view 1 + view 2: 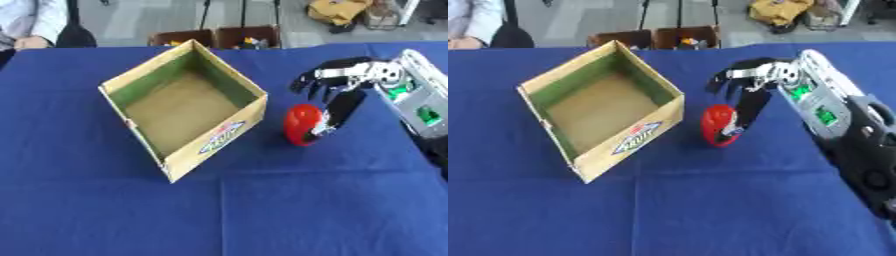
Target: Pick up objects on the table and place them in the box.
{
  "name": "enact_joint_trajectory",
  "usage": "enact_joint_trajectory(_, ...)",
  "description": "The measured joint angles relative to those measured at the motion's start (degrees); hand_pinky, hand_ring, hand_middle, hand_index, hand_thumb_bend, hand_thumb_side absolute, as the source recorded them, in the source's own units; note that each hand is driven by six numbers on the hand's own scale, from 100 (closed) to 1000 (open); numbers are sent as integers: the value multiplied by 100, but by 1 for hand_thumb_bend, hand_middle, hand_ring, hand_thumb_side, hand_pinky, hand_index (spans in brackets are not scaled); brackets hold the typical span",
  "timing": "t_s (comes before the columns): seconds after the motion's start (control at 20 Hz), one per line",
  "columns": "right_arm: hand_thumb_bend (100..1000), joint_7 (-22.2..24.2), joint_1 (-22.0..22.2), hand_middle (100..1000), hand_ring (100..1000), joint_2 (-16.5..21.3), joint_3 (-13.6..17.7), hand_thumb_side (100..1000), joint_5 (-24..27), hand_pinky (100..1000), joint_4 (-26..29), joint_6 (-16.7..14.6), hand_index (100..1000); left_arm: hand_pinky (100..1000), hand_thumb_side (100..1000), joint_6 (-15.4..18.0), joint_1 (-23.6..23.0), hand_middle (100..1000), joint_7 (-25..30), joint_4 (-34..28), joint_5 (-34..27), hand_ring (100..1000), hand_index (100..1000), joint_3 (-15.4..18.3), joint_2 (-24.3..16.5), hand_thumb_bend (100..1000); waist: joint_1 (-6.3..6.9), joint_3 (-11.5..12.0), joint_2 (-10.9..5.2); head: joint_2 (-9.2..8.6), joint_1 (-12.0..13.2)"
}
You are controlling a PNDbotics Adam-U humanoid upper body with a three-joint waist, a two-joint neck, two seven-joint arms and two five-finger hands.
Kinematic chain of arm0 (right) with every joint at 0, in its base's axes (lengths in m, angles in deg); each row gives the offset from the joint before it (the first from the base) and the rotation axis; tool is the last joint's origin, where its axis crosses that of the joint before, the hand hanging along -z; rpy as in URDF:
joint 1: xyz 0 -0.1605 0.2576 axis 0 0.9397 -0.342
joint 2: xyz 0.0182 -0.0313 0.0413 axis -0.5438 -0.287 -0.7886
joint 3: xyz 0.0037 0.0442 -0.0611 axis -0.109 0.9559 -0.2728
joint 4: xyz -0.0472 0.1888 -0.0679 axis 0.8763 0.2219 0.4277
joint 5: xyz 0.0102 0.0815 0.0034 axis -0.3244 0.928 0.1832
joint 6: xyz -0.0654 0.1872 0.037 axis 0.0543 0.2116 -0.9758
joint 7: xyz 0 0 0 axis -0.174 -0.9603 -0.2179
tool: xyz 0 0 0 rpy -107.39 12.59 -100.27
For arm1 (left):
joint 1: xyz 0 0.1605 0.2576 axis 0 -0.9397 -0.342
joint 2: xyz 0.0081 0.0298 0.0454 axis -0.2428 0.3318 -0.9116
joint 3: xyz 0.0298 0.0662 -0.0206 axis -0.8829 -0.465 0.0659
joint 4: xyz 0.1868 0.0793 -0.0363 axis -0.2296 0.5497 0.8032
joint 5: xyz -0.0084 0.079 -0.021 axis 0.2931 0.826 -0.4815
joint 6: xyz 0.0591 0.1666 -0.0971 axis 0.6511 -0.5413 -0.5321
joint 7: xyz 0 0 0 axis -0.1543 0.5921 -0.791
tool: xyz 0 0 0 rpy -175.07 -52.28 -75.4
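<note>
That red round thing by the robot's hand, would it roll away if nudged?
Probably. The red object looks rounded and smooth, so a nudge could send it rolling across the flat blue cloth. It also looks rigid, keeping its shape against the right hand. Its gloss suggests it may slip between fingers.

Tabletop [262, 210] before me: covered in a deep blue cloth, with a faint crease running across it and another running toward me; evenly lit, soft shadows only.

Floor [122, 20] beyond the far edge: pale grey, smooth, brightly lit.

Two brown open crates [217, 37]: side by side just behind the tabletop's far edge, with small mixed-colour items inside that I cannot make out.

Thin dark stand legs [206, 14]: upright on the floor behind the crates.

Yellow-brown bundle [337, 10]: on the floor at the far right, shape unclear.

Dark rounded chair back [75, 36]: at the far left edge.
</note>
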Motion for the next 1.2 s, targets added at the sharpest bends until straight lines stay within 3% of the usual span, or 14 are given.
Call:
enact_joint_trajectory(0.55, 642, 10, 1, 861, 830, -85, -109, 225, -382, 727, -394, -108, 899, 632, 991, 0, 0, 810, 0, 0, 0, 832, 865, -1, 1, 100, 0, 20, 0, -17, -27)
enact_joint_trajectory(1.2, 608, -1, 4, 847, 779, -161, -145, 157, -76, 645, -456, 60, 897, 635, 991, -27, 0, 809, -21, 0, -9, 834, 864, -1, 2, 100, 0, 19, 0, -17, -43)
